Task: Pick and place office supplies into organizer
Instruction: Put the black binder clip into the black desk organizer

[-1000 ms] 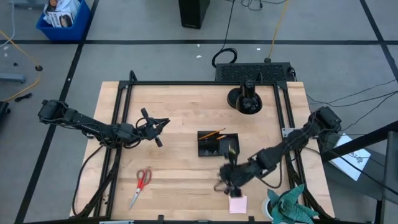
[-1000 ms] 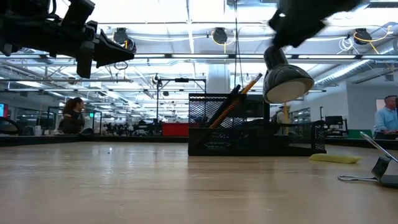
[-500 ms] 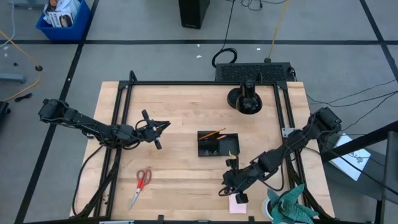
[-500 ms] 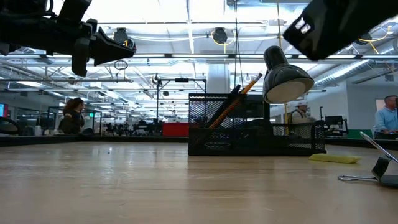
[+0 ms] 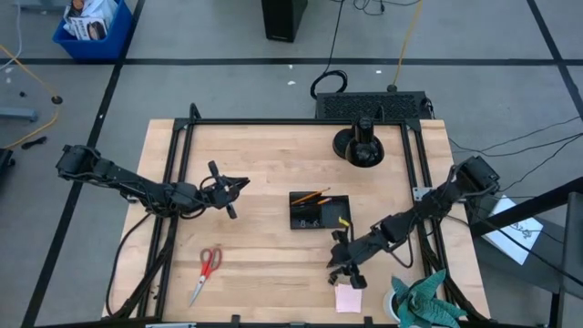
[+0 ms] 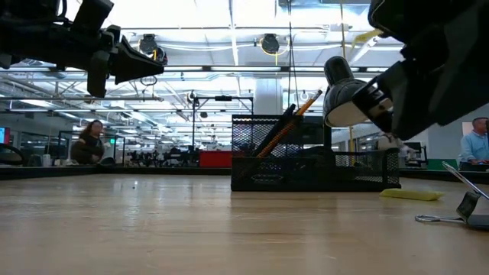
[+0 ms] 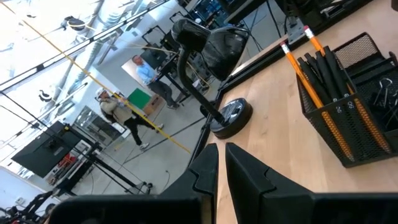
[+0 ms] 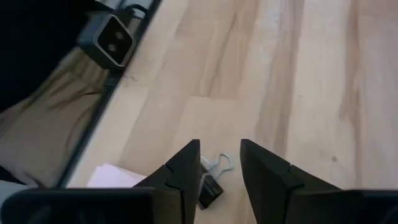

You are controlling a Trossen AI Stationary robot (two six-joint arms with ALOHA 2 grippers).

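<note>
High view puts your organizer (image 5: 319,210) mid-table, long axis running side to side across the table, and everything below is placed against it. Two orange pencils (image 5: 312,196) lean in its far-left compartment, tips pointing off toward the round lamp base (image 5: 359,147); low view shows them tilted up to the right beside thin black pens (image 6: 276,131). A yellow-green piece (image 5: 342,221) sits at the organizer's right end, touching or just beside the wall, can't tell which.

Your right gripper (image 5: 347,265) hangs just past the organizer's near-right corner, between it and the pink sticky-note pad (image 5: 348,298), which lies nearer the table's front edge. Right wrist view: fingers (image 8: 186,163) apart, nothing clamped, a small black binder clip (image 8: 210,180) lying on the wood right below the gap, wire handles pointing away from the wrist. Pad corner (image 8: 115,177) shows beside it.

Your left gripper (image 5: 230,189) waits well left of the organizer, above the table, aimed toward it. Left wrist view shows its fingers (image 7: 202,169) with only a narrow gap, holding nothing.

Red-handled scissors (image 5: 207,271) lie well off the organizer's near-left side, long axis diagonal, handles toward the organizer, blades toward the front-left corner. A teal-green potted plant stands at the near-right table corner.
</note>
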